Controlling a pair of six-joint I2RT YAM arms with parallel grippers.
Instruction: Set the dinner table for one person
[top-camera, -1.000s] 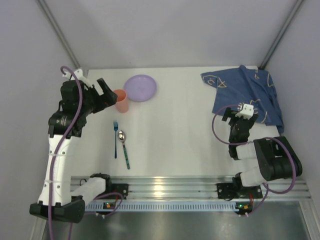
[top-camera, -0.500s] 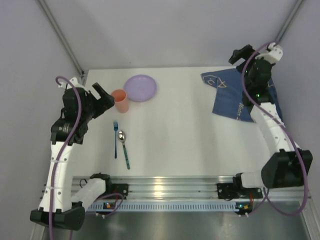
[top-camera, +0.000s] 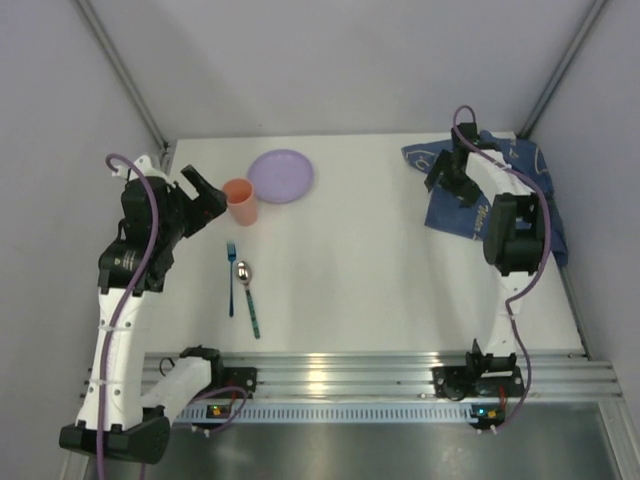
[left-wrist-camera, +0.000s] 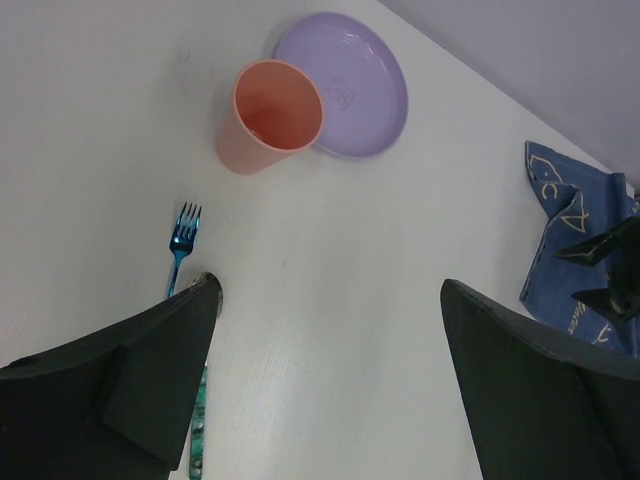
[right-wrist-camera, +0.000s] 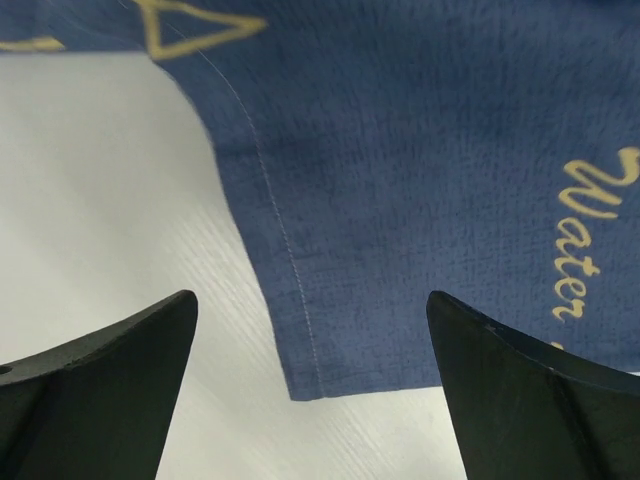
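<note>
The white dinner table (top-camera: 370, 260) holds an orange cup (top-camera: 240, 201), a purple plate (top-camera: 281, 175) behind it, a blue fork (top-camera: 230, 276) and a spoon (top-camera: 247, 296) with a teal handle. My left gripper (top-camera: 205, 190) is open and empty, just left of the cup. In the left wrist view the cup (left-wrist-camera: 272, 115), plate (left-wrist-camera: 350, 85) and fork (left-wrist-camera: 182, 238) lie ahead of its open gripper (left-wrist-camera: 330, 390). My right gripper (top-camera: 446, 180) is open and empty, low over the left edge of the blue fish-print cloth (top-camera: 510, 195). The right wrist view shows the cloth's corner (right-wrist-camera: 420, 180) between its open gripper (right-wrist-camera: 310, 300).
The cloth lies crumpled at the back right corner, near the right frame post. Grey walls stand close behind and beside the table. The arms' rail (top-camera: 340, 375) runs along the near edge. The spoon handle (left-wrist-camera: 197, 440) shows beside my left finger.
My right arm has swung from high at the back right down to the cloth's left edge. The left arm has barely moved. Cup, plate, fork and spoon have stayed put.
</note>
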